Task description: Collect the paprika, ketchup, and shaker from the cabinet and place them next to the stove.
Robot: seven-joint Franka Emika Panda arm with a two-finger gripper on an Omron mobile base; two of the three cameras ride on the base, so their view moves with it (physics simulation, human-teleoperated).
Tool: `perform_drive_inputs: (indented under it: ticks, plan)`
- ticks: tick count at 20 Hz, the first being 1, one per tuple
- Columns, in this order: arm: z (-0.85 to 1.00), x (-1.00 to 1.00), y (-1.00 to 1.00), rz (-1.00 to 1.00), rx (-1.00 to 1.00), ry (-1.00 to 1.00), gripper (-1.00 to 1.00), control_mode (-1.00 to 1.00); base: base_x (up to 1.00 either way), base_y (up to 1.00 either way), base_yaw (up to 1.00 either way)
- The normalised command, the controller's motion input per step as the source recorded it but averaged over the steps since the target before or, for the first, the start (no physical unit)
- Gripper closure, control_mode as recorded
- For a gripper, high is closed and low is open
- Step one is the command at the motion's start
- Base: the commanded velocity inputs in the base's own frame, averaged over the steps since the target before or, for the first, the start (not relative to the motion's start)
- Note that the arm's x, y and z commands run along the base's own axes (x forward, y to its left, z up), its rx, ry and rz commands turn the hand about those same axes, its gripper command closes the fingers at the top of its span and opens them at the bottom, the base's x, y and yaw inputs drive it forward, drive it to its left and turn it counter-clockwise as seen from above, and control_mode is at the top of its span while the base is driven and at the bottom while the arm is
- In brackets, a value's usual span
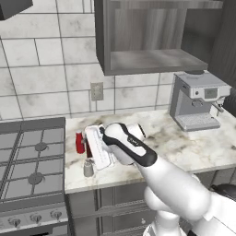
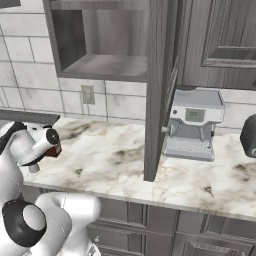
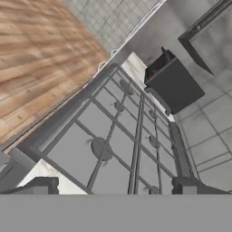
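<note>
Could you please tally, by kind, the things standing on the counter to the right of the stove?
Bottles: 2, the ketchup and the partly hidden paprika
Shakers: 1, the shaker
Coffee machines: 1, the coffee machine
Other appliances: 1, the dark one at the far right
Total: 5

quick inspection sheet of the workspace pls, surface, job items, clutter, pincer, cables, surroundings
surface: marble counter, right of the stove.
job's things: ketchup upright on the counter near the stove; shaker upright in front of it, near the counter edge; a dark red bottle behind the arm, likely the paprika, mostly hidden. cabinet shelf bare.
clutter: coffee machine and a dark appliance at the counter's right.
pincer: pincer facing the stove grates, fingertips apart, nothing between them.
cables: nothing seen.
surroundings: tiled wall with an outlet; wood floor.
</note>
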Motion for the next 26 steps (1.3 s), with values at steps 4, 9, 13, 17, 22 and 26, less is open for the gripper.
perform_drive_inputs:
  ticks: [4, 9, 13, 17, 22, 26]
  plan:
    - [0.76, -0.03, -0.19, -0.05, 0.00, -0.01, -1.00, -1.00, 0.00, 0.00, 0.00]
    - [0.86, 0.00, -0.27, -0.06, 0.00, 0.00, -1.00, -1.00, 0.00, 0.00, 0.00]
    - [0.85, -0.02, -0.32, -0.07, 0.00, 0.00, -1.00, -1.00, 0.00, 0.00, 0.00]
    - [0.68, -0.24, -0.33, -0.09, 0.00, 0.00, -1.00, -1.00, 0.00, 0.00, 0.00]
    - [0.55, -0.51, -0.36, -0.12, 0.00, 0.00, -1.00, -1.00, 0.00, 0.00, 0.00]
    - [0.41, -0.60, -0.41, -0.15, 0.00, -0.01, -1.00, -1.00, 0.00, 0.00, 0.00]
